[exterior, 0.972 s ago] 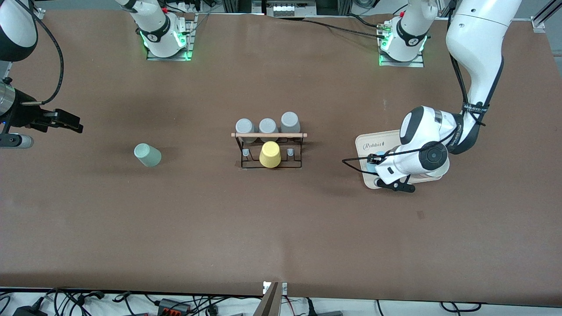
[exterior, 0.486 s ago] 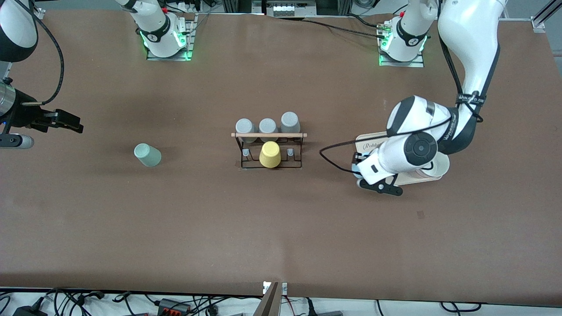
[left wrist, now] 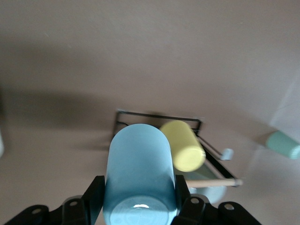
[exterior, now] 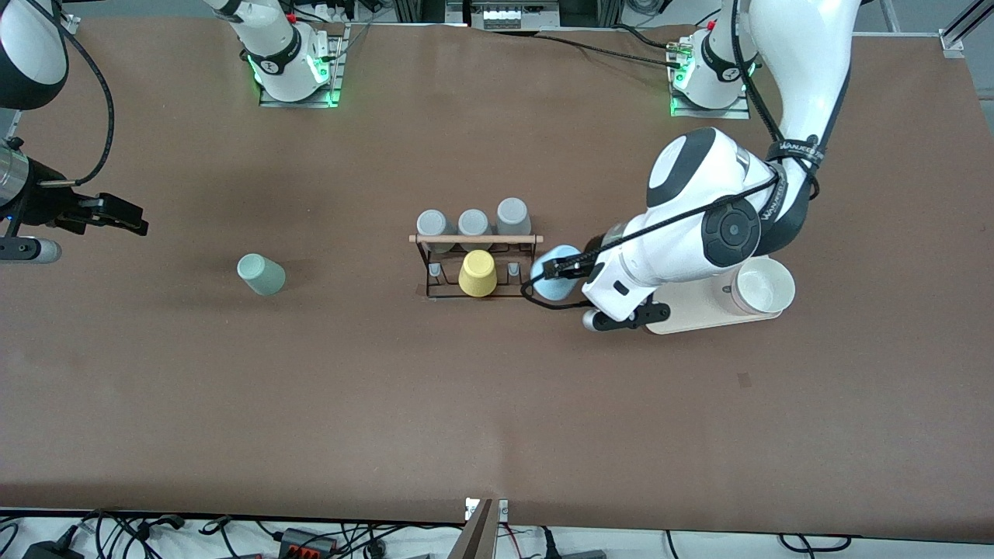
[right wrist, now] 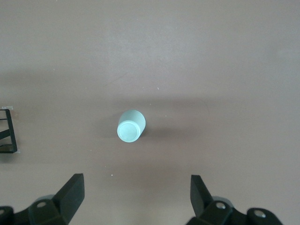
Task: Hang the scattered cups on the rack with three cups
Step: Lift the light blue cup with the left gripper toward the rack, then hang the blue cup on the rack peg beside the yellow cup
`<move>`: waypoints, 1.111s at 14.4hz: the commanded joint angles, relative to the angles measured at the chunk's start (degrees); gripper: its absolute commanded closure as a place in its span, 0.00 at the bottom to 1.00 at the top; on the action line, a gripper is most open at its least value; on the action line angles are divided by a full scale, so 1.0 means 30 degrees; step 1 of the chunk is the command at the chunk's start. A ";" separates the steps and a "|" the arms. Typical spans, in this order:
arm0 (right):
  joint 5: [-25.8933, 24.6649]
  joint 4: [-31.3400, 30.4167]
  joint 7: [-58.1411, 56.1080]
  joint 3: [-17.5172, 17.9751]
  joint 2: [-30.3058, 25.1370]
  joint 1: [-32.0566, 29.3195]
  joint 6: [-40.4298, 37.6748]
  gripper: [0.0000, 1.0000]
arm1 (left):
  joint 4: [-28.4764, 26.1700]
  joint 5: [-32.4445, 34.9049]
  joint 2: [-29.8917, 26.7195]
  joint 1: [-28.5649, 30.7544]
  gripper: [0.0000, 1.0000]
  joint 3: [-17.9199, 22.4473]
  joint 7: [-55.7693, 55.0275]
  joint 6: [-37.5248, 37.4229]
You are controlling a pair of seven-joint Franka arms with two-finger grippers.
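My left gripper [exterior: 561, 272] is shut on the light blue cup [exterior: 553, 273], holding it in the air just beside the rack [exterior: 475, 268] at the left arm's end of it. In the left wrist view the blue cup [left wrist: 139, 176] sits between the black fingers [left wrist: 93, 197], with the rack [left wrist: 159, 119] below it. The rack carries a yellow cup [exterior: 477, 273] and three grey cups [exterior: 474, 223]. The sage green cup [exterior: 261, 274] stands on the table toward the right arm's end; it also shows in the right wrist view [right wrist: 131, 126]. My right gripper [exterior: 116, 216] is open and waits at the table's edge.
A beige tray [exterior: 699, 310] lies under the left arm, with a white bowl [exterior: 765, 286] on its corner. The arm bases stand along the table's top edge.
My left gripper has lifted the light blue cup off the beige tray and carried it across to the rack's end. The right arm has not moved.
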 commanded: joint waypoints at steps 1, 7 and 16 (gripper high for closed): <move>0.0027 0.0088 0.0282 0.0023 0.0075 0.0137 -0.0186 0.00 | 0.1162 -0.0868 0.0999 -0.1017 0.88 0.0151 -0.2112 -0.0273; 0.0027 0.0059 0.0222 0.0111 0.0251 0.0400 -0.0187 0.00 | 0.1103 -0.0693 0.2261 -0.2279 0.85 0.0414 -0.2499 0.0780; 0.0671 0.0059 0.0224 0.0170 0.0427 0.0401 -0.0098 0.00 | 0.1016 0.1855 0.2523 -0.2309 0.84 0.0414 -0.2293 0.0899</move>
